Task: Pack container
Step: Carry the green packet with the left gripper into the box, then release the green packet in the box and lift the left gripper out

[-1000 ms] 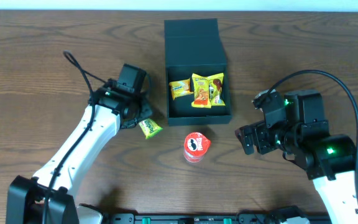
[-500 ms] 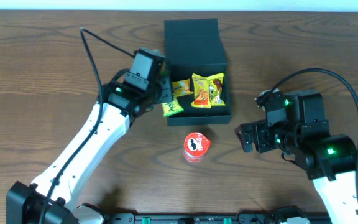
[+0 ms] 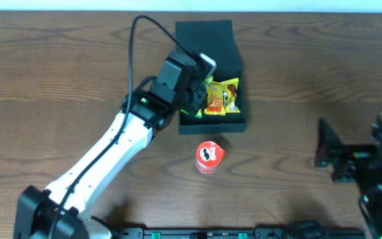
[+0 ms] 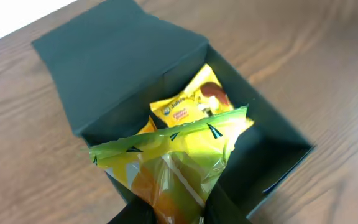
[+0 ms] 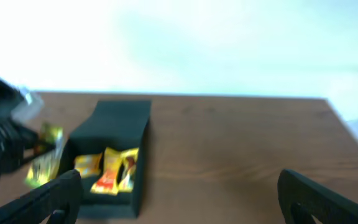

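White arm (image 3: 121, 143) reaches over container (image 3: 212, 124), left claw (image 4: 176, 211) clamped on yellow packet (image 4: 173, 149); right claw (image 5: 182, 199) apart.

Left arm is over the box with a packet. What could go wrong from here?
1. The left gripper pinches the yellow-green plastic snack packet by one end near the left wall of the dark matte cardboard container; released here, it might catch the rim or fall outside.
2. The small red can stands close in front of the container; the left arm could knock it over on pulling back.
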`<move>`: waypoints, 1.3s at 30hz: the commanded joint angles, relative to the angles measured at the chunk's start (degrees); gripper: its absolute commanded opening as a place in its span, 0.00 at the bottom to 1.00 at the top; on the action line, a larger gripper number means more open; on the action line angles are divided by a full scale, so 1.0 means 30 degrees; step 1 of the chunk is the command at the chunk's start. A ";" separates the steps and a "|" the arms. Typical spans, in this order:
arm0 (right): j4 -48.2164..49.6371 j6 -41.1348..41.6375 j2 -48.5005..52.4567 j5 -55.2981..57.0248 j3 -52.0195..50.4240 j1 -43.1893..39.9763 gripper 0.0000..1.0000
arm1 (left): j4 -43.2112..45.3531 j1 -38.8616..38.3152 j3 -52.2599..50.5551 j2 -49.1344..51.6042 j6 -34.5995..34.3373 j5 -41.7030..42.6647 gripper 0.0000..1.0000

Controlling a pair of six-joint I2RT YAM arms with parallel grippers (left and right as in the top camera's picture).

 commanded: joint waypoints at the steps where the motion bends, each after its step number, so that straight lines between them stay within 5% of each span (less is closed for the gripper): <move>1: -0.0102 0.0109 -0.0138 0.1239 0.0539 0.0109 0.99 | 0.0153 0.0007 0.0408 0.1647 0.3337 0.1428 0.21; 15: -0.0663 0.2623 -0.0146 0.0044 0.0838 0.0109 0.99 | 0.1209 -0.1377 0.0408 0.5246 0.8240 -0.0627 0.21; 39: -0.1508 0.2616 -0.0153 -0.1501 0.1195 0.0117 0.99 | 0.2164 -0.3883 0.0408 0.6368 1.0484 -0.1545 0.20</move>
